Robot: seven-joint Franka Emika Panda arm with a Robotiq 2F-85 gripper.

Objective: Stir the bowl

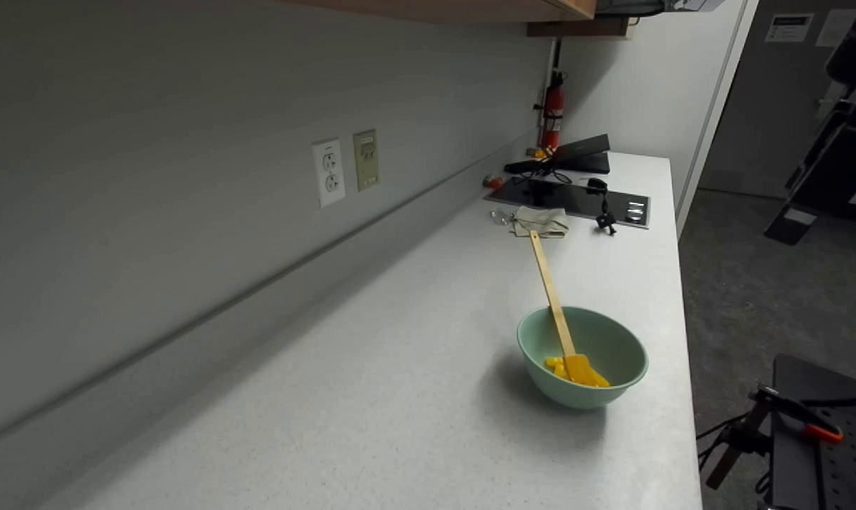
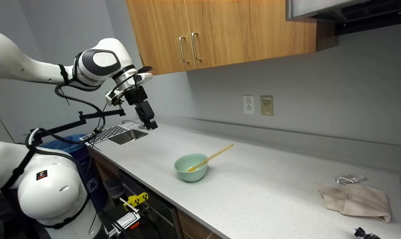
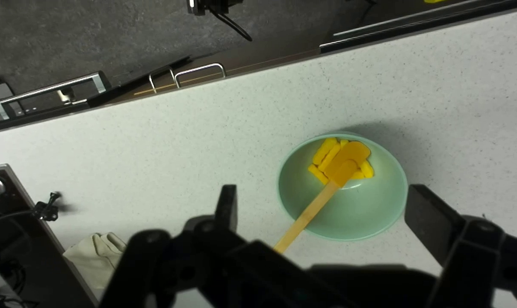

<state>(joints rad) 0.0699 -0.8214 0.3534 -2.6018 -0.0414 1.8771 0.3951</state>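
A pale mint-green bowl (image 1: 615,340) stands upright on the counter near its front edge, in both exterior views (image 2: 188,176) and in the wrist view (image 3: 352,218). Inside lie several yellow pieces (image 3: 325,149). A spatula (image 3: 314,207) rests with its orange-yellow head on them; its wooden handle (image 2: 217,155) leans over the rim towards the wall. My gripper (image 3: 322,188) is open, its fingers wide apart with nothing held. In an exterior view the gripper (image 2: 150,126) hangs above the counter, up and to the left of the bowl, touching nothing. Gripper parts hide the handle's end in the wrist view.
A folded beige cloth (image 2: 356,202) and a clear item (image 2: 348,179) lie along the counter by the black cooktop (image 1: 569,198). A sink (image 2: 129,136) is at the opposite end. Wooden cabinets (image 2: 236,33) overhang the counter; the wall (image 2: 213,96) runs behind it.
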